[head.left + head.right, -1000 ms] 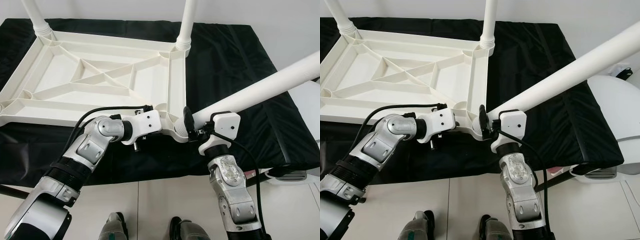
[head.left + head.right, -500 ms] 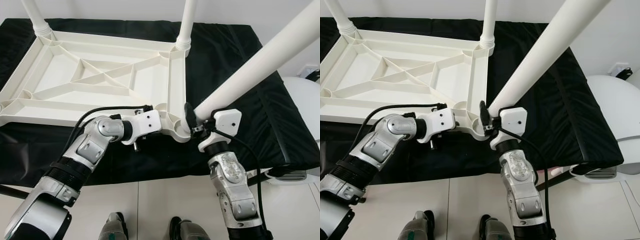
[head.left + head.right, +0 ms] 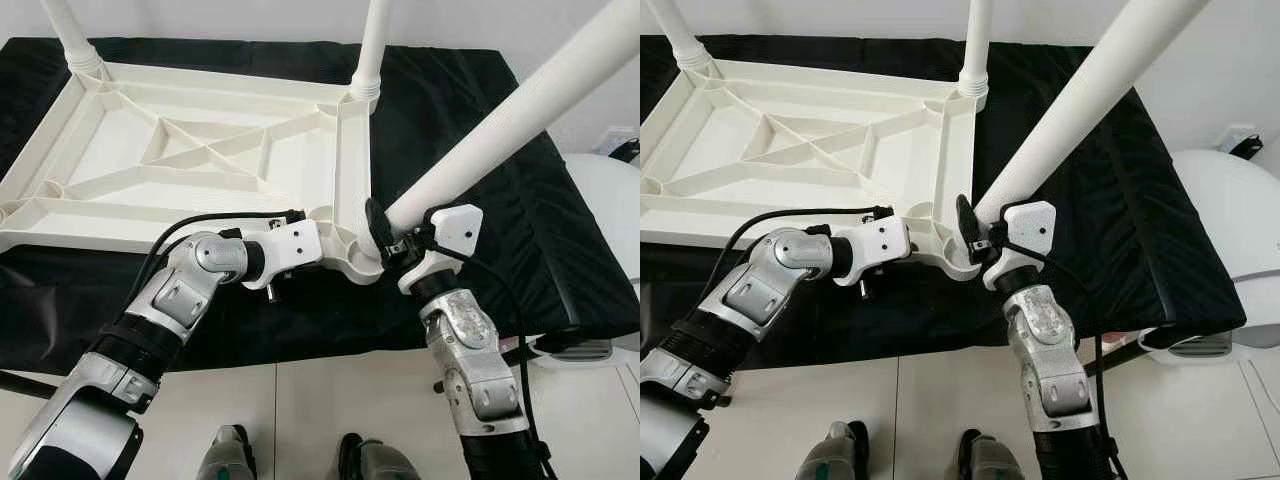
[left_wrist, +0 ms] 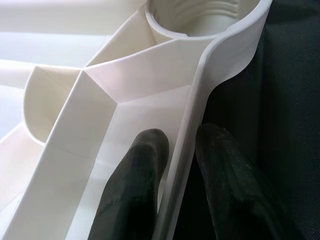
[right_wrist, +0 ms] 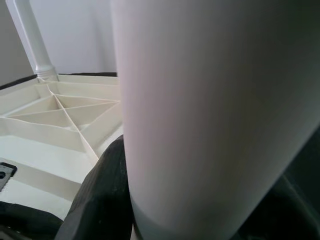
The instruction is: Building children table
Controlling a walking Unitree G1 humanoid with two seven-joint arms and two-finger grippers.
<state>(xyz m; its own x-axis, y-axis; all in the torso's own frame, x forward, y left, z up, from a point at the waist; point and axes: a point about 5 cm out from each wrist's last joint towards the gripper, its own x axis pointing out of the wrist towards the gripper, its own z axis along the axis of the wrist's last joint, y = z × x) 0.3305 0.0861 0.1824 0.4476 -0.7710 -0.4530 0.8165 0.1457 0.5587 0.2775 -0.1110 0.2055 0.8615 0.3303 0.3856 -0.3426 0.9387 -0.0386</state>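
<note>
- White plastic is seen across the left eye view: the table top lies upside down on a black cloth, ribs upward, with two legs already standing at its far corners. The left gripper is clamped on the near right rim, apparently to steady the top while a leg is fitted. The right gripper is closed around the lower end of a loose leg, which slants up to the far right, its foot just beside the near right corner socket.
- Seen from the right eye view, the same leg is held tilted, not yet upright, with its end at the socket; whether it has entered cannot be told. A small rib pocket is also visible towards the near left corner.
- From the left wrist view, the two black fingers are seen pinching the thin rim wall, one on each side, with the round open socket just ahead.
- From the right wrist view, the leg is gripped between dark fingers, with the ribbed underside beyond.
</note>
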